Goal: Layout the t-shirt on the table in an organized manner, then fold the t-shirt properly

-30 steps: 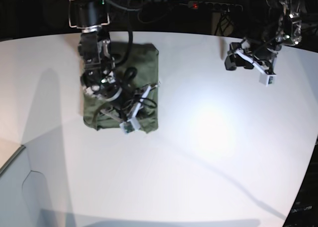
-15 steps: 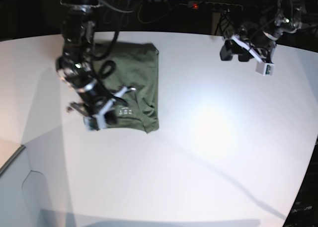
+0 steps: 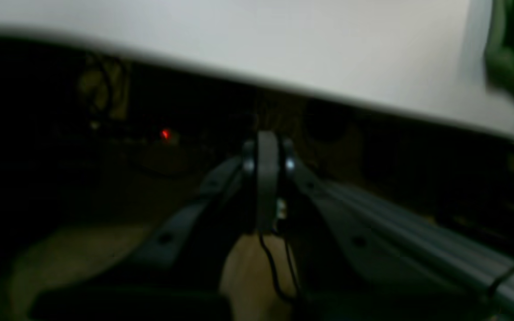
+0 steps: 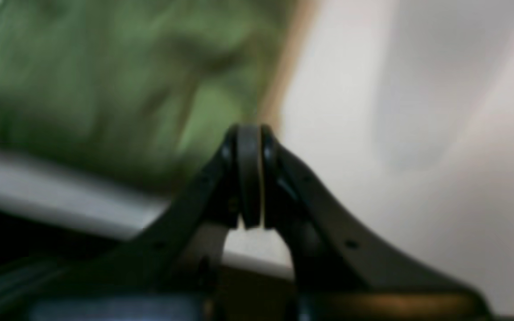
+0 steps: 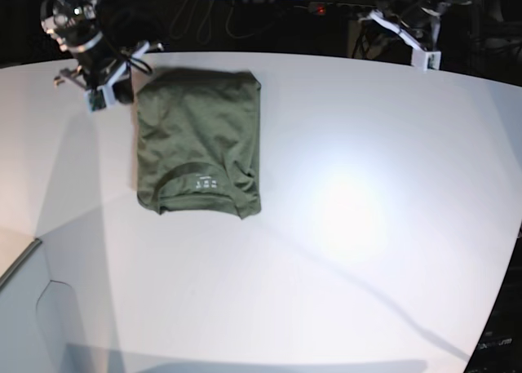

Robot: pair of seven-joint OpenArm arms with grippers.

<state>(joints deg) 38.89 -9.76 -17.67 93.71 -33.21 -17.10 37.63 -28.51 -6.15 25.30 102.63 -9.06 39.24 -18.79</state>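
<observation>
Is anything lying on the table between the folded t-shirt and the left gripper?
Nothing: in the base view only bare white table separates the t-shirt from the left gripper.

A: Where does the base view sit?
B: High and in front, looking steeply down on the whole white counter (image 5: pixel 342 250), with the folded t-shirt (image 5: pixel 200 140) far off at the upper left.
A: And the wrist views?
B: Each looks out along its own claw. The right claw (image 4: pixel 249 178) sits low and close, facing the shirt and counter. The left claw (image 3: pixel 267 178) points past the counter's edge into the dark, with the shirt in one corner.
A: What's shared?
B: The shirt and counter appear in all three.
</observation>
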